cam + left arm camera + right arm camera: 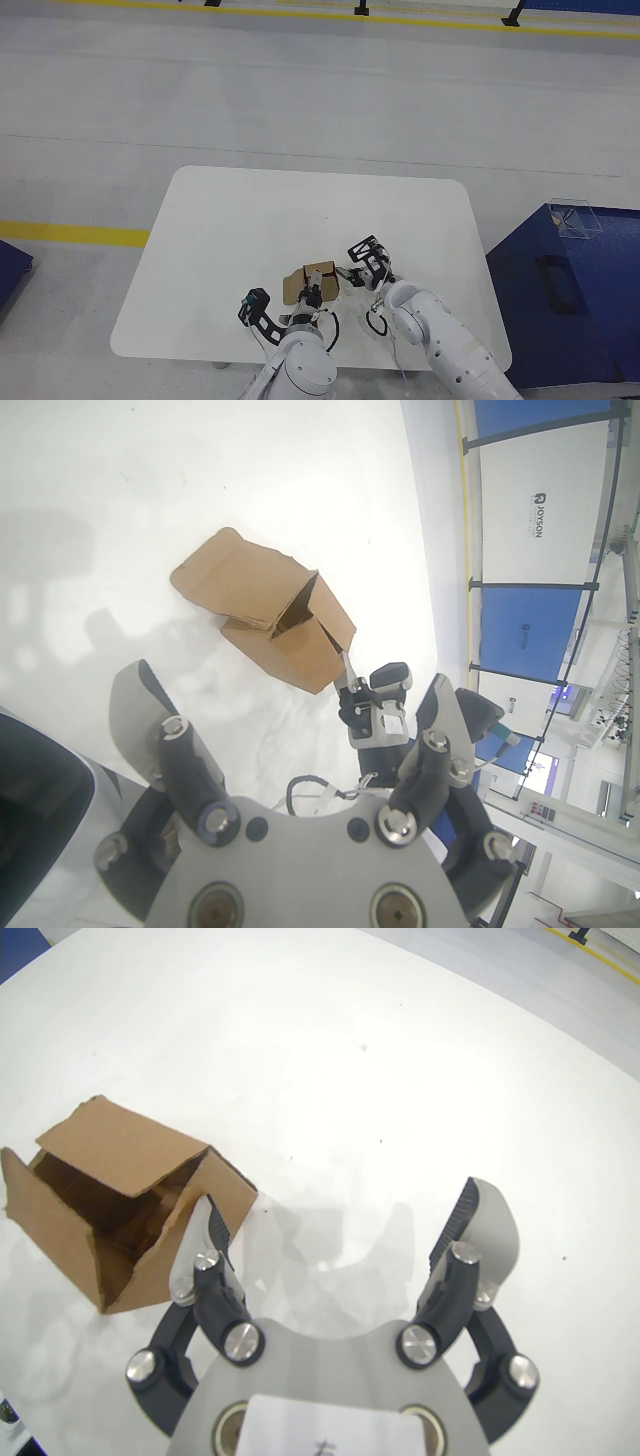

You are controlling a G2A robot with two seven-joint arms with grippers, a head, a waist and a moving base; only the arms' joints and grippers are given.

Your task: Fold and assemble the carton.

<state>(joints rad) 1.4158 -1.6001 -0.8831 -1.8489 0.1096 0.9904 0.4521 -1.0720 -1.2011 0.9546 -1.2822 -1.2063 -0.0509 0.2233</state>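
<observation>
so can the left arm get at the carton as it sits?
Probably yes. The left gripper is open and faces the carton with bare table between them. The right gripper touches only its far corner, with one finger, so the near side looks free.

Clad in glossy white rounded arm shells (450, 345). Built at left tool (289, 672) and right tool (340, 1193) from grey curved fingers (492, 1223), ribbed black pads (452, 1223), black links (220, 1298) and silver screws (242, 1340). Trailed by a black cable (305, 780) looped behind the right tool.

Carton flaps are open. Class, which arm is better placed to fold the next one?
Right, probably. The right gripper is open with one finger against a flap of the carton, ready to push. The left gripper, also open, hovers near the carton with no contact visible.
</observation>
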